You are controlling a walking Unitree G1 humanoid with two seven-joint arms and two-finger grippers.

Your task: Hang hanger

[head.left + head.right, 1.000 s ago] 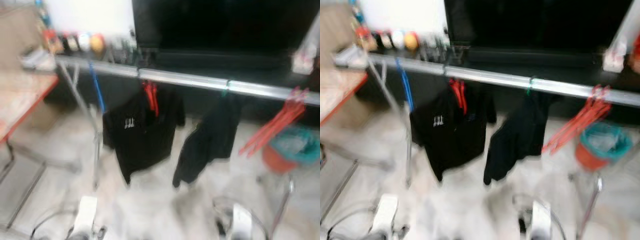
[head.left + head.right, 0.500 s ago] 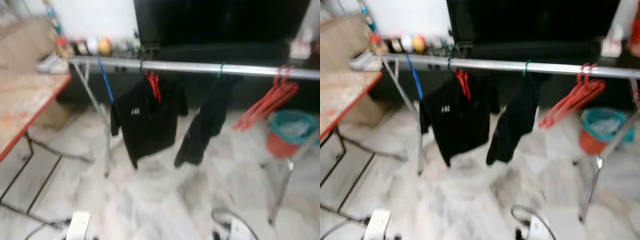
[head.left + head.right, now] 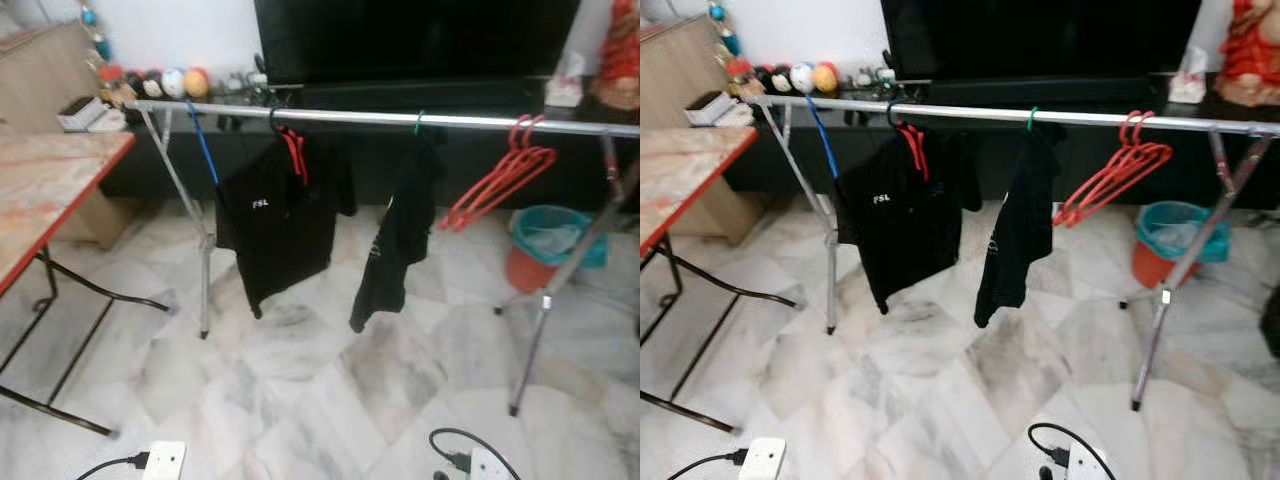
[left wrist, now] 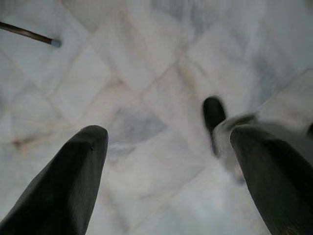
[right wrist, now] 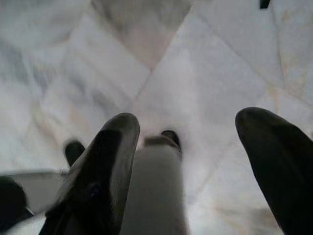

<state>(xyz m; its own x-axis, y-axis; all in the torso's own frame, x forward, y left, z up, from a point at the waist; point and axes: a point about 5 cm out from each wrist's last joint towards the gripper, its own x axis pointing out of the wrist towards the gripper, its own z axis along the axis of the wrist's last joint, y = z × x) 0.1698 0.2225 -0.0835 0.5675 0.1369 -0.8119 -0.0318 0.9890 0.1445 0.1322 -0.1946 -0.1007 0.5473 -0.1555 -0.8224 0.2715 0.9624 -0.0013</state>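
Head view has steadied and pulled back since a second ago: clothes rail [image 3: 400,118] now sharp, full span visible. Camera moved, not the scene. Red hangers [image 3: 497,185] hang bunched near the rail's right end, beside the two black garments [image 3: 285,225]. Left gripper [image 4: 166,176] and right gripper [image 5: 195,161] both spread, empty, pointing at marble floor [image 3: 330,390]. No hanger picked up yet.

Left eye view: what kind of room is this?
Probably a living room at home used for drying laundry: a big black television on a low dark cabinet, a silver metal clothes rail holding black shirts, and a marble-tiled floor.
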